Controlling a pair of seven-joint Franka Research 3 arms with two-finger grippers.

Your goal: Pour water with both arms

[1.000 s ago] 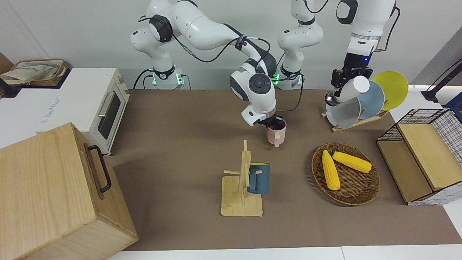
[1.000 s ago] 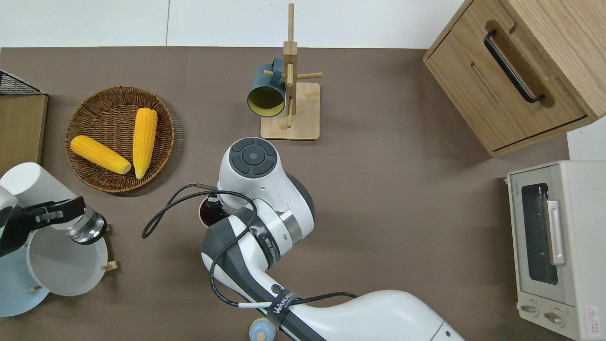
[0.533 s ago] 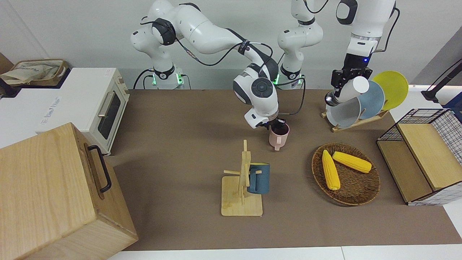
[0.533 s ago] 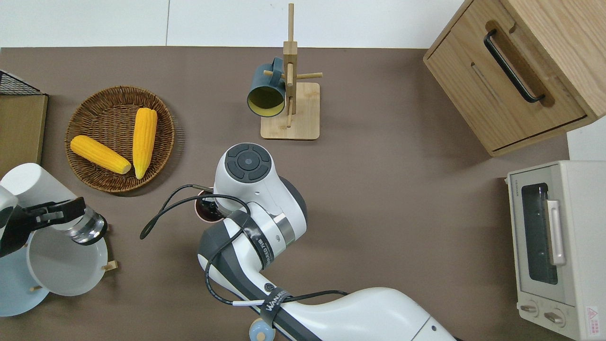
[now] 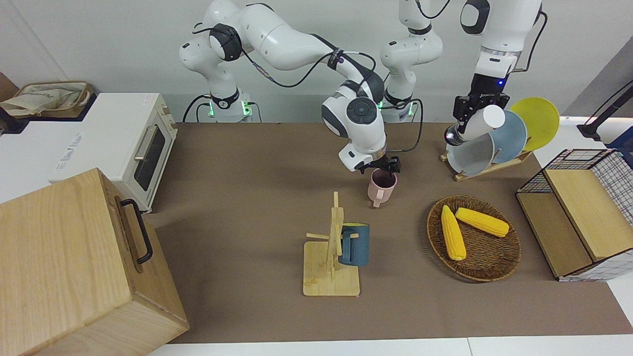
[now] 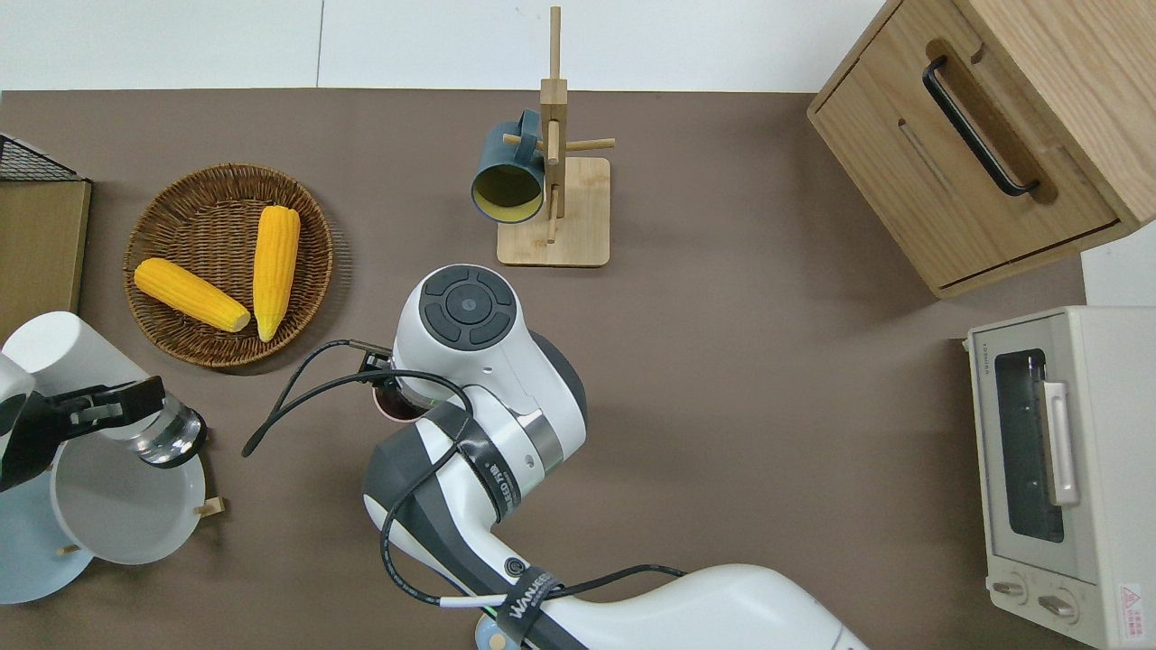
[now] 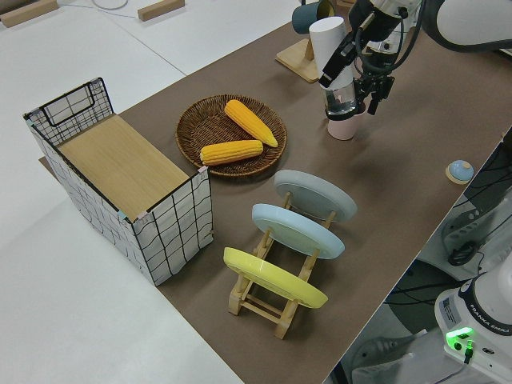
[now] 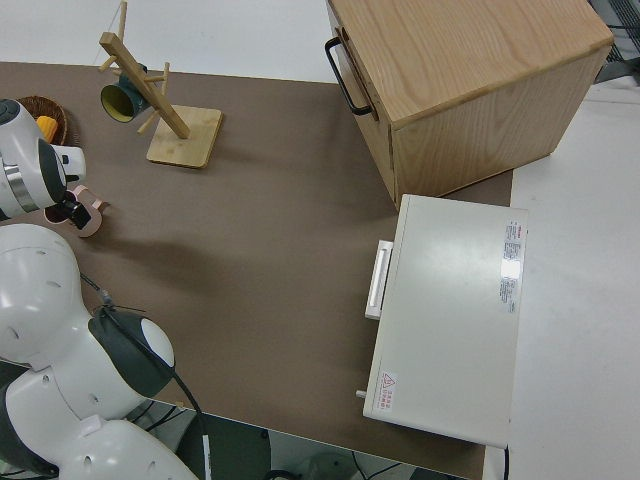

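Right pincer [image 5: 383, 165] spread above pink mug [image 5: 381, 187]; left pincer [image 5: 472, 114] pinching tilted white-capped clear bottle [image 5: 475, 125].

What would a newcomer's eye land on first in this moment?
Probably the right gripper just above the rim of the pink mug, which stands on the brown table near its middle. Next, the left gripper holding a white bottle tilted, clear neck down, over the plate rack at the left arm's end. The two yellow corn cobs in the wicker basket also stand out.
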